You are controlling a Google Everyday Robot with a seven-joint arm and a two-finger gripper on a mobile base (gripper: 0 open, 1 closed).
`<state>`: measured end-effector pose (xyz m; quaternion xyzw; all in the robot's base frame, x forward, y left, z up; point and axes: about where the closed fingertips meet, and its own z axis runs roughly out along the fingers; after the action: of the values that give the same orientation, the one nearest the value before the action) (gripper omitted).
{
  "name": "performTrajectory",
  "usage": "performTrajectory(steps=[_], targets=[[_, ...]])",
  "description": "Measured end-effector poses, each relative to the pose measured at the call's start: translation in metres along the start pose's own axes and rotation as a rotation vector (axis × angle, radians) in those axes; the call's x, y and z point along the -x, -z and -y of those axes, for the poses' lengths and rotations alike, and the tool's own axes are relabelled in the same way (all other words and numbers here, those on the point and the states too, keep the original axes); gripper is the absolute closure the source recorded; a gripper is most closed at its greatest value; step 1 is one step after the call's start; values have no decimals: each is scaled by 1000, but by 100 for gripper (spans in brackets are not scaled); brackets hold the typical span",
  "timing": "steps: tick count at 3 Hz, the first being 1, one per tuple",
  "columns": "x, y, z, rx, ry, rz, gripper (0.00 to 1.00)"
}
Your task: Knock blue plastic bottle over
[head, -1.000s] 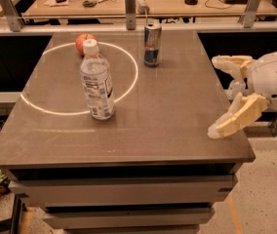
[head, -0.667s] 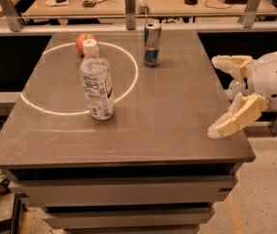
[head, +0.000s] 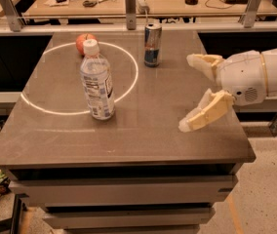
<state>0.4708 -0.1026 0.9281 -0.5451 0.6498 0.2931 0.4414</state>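
- A round red apple (head: 84, 42) sits at the far edge of a thin white ring (head: 41, 106) marked on the dark grey-brown tabletop (head: 143, 130).
- The clear, faintly bluish plastic bottle (head: 97, 84), with a white screw cap and a white printed label, stands upright left of the table's centre, its base on the ring's near arc.
- A slim blue-and-silver metal can (head: 152, 45) stands upright just outside the ring, behind and to the right of the bottle.
- The white robot arm's cream two-finger gripper (head: 186, 92) hovers over the table's right edge, well apart from the bottle. Its jaws are spread wide and hold nothing.
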Motion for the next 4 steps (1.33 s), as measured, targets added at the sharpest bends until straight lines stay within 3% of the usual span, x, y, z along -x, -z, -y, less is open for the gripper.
performTrajectory(steps=[1, 3, 4], targets=[[11, -33, 8, 21, 23, 38, 0], [35, -105, 17, 117, 75, 128, 0], [38, -131, 23, 147, 72, 178, 0]])
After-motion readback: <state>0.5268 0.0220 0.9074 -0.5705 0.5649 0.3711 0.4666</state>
